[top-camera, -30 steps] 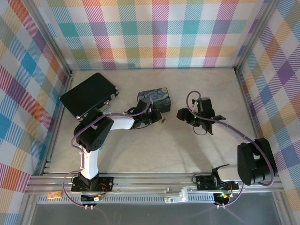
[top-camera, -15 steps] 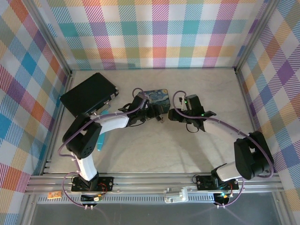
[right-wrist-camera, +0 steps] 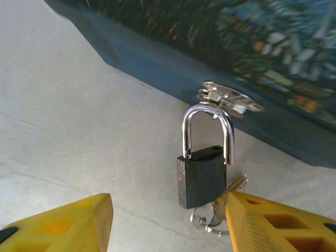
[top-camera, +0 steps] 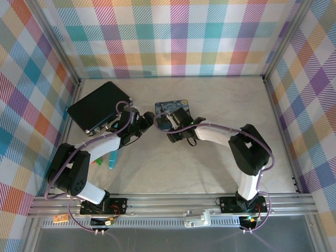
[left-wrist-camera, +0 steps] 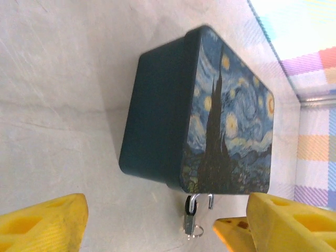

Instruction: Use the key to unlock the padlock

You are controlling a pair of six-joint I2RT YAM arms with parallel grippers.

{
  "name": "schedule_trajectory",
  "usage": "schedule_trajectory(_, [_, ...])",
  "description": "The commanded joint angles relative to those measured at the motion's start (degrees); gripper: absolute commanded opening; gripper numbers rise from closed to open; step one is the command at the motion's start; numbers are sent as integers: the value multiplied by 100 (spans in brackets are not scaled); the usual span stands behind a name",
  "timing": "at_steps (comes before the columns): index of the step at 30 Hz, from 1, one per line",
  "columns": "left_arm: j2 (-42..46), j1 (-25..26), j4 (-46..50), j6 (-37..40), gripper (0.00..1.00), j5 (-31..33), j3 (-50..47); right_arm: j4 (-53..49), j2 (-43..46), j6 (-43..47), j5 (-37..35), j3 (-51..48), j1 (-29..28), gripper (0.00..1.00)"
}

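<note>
From above, one black case [top-camera: 98, 107] sits at the far left, one painted tin [top-camera: 176, 106] sits mid-table, and one light-blue pen [top-camera: 112, 160] lies by the left arm. The left gripper [top-camera: 149, 121] is off the tin's left side and the right gripper is at its near side, with bare table to the right.

In the left wrist view, the left gripper [left-wrist-camera: 163, 231] is spread wide, and the padlock [left-wrist-camera: 188, 216] hangs at the tin's [left-wrist-camera: 157, 131] edge.

In the right wrist view, the right gripper [right-wrist-camera: 168, 226] gapes, holding nothing. The single padlock [right-wrist-camera: 202, 176] hangs from the tin's clasp [right-wrist-camera: 228, 100]. One key [right-wrist-camera: 232, 189] touches its base (whether it is inserted is unclear).

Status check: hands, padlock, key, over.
Left hand open, facing tin. Right hand open, lined up on padlock. Padlock hooked through tin hasp, key at its base.
</note>
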State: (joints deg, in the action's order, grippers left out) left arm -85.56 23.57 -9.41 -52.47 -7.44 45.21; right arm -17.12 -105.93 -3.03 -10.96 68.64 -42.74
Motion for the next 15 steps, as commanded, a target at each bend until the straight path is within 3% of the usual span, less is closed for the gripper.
schedule_trajectory(1, [208, -46, -165, -79, 78, 39, -64, -411, -315, 547, -809, 299, -115, 58])
schedule_trajectory(6, [149, -55, -292, -129, 78, -37, -92, -480, -602, 797, -1127, 482, -129, 47])
schedule_trajectory(15, [206, -55, -673, -264, 77, -206, -371, -318, -480, 821, -787, 202, -129, 18])
